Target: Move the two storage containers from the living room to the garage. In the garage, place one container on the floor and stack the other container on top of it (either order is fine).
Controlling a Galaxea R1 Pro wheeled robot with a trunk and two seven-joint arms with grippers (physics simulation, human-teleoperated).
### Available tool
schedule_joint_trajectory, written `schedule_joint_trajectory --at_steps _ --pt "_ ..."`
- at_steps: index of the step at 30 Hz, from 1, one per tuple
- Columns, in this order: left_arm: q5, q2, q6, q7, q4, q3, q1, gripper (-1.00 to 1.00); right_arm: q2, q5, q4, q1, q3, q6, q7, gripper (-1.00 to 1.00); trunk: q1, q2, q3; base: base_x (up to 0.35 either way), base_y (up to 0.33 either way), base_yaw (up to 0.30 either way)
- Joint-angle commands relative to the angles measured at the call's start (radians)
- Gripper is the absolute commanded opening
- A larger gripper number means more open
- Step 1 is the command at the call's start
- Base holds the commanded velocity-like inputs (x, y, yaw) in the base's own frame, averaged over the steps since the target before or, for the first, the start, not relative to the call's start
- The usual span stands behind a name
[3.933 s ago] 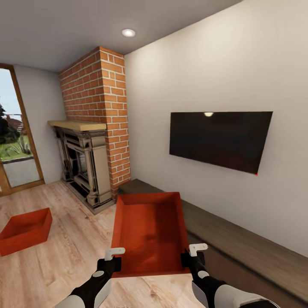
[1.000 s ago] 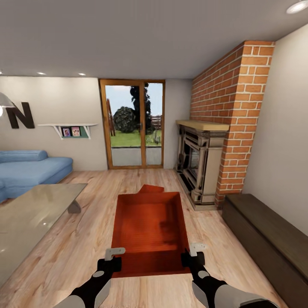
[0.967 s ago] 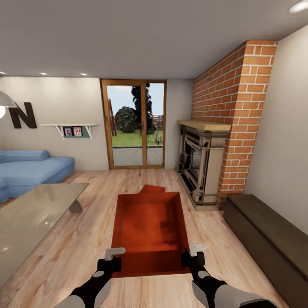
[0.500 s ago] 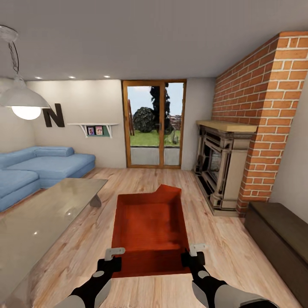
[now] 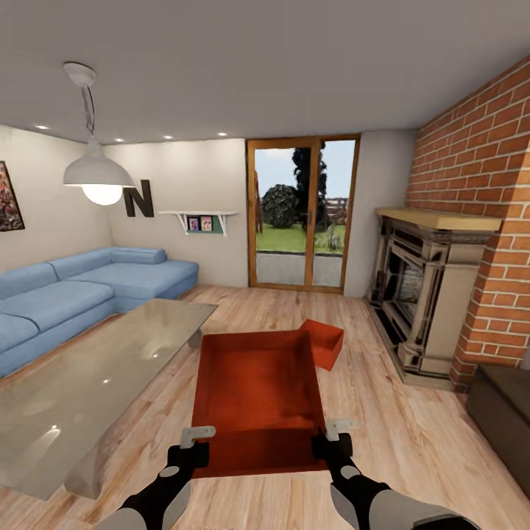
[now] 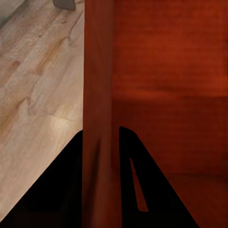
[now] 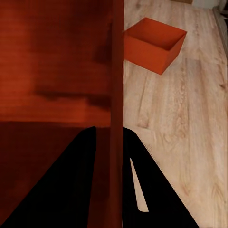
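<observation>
I hold one orange-red storage container (image 5: 258, 397) out in front of me, raised over the wood floor. My left gripper (image 5: 193, 442) is shut on its left wall (image 6: 97, 109), and my right gripper (image 5: 330, 436) is shut on its right wall (image 7: 116, 95). The second storage container (image 5: 324, 343) sits on the light wood planks just beyond the held one, to its right; it is also in the right wrist view (image 7: 154, 45). This is the living room, with the blue corner sofa (image 5: 73, 287) at the left.
A glass coffee table (image 5: 81, 383) stands close on my left. A fireplace (image 5: 430, 287) and red brick column (image 5: 486, 221) are at the right, with a dark low bench (image 5: 504, 412) below. A glass patio door (image 5: 302, 213) lies straight ahead, and a pendant lamp (image 5: 96, 173) hangs at the upper left.
The whole view has swung left: TV wall and fireplace slid to the right, sofa, table and lamp came into sight. The held container stays fixed between both grippers.
</observation>
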Motion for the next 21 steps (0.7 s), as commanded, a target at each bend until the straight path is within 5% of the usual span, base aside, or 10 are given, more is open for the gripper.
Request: schedule_joint_trajectory --at_steps 1,21 --pt "-0.001 0.01 -0.003 0.01 -0.004 -0.018 -0.001 -1.0 0.001 0.021 0.002 -0.001 -0.05 0.004 0.008 -1.0 0.0 -0.001 -0.002 0.0 0.0 0.3" --pt "-0.001 0.01 -0.003 0.01 -0.004 -0.018 -0.001 -1.0 0.001 0.021 0.002 -0.001 -0.05 0.004 0.008 -1.0 0.0 -0.001 -0.002 0.0 0.0 0.3"
